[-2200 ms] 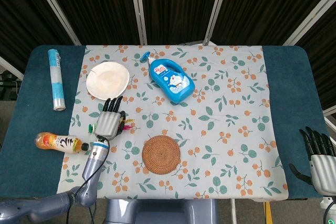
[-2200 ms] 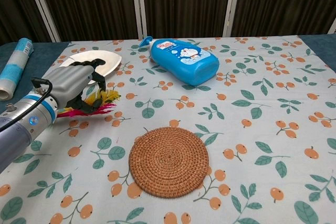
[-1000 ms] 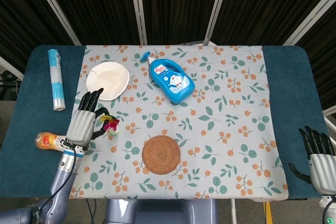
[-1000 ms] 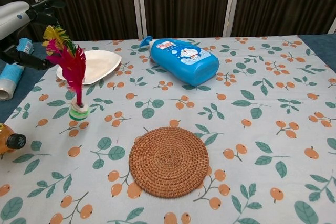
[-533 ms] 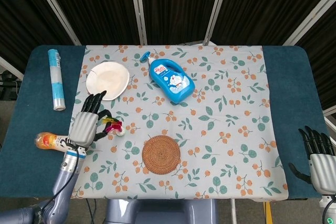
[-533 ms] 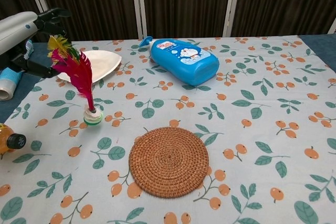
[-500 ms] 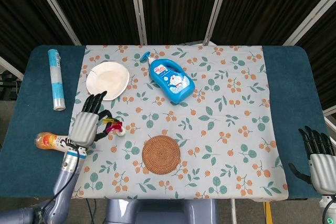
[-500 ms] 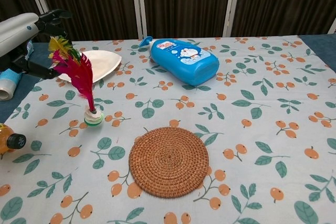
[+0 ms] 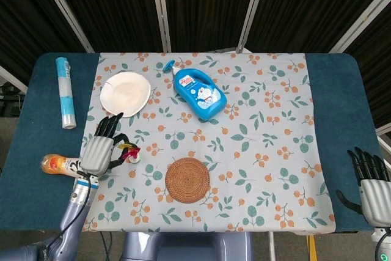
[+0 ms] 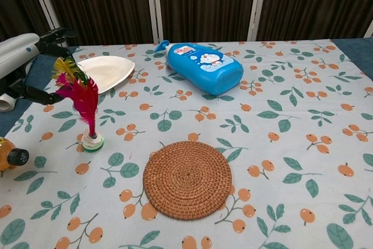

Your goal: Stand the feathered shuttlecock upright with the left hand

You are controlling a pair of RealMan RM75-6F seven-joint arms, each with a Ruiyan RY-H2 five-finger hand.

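Shuttlecock base has shifted slightly back toward the near-left since half a second ago, and the left robot hand has dropped lower beside it; 2.2 s ago the same hand was wrapped over the feathers with the thing lying flat. Now the feathered shuttlecock stands on its green-and-white base on the floral cloth, just left of the woven rattan coaster, red and yellow feathers pointing up with a lean to the left. Judging from the chest view, the left robot hand has dark thumb and index finger pinching the feathers near their tips. Head view agrees: hand sits just left of the shuttlecock, thumb and index finger curled together at the feathers. Likely still holding on to set it upright, since the tall plume makes the thing top-heavy. Task looks nearly done; release and clean withdrawal remain, without brushing feathers.

Right robot hand hangs off the bench's edge, well right of the coaster, fingers apart, holding nothing. Beyond the coaster: blue detergent bottle lying on its side, white plate behind the shuttlecock. Orange drink bottle lies left of the coaster at the cloth edge.
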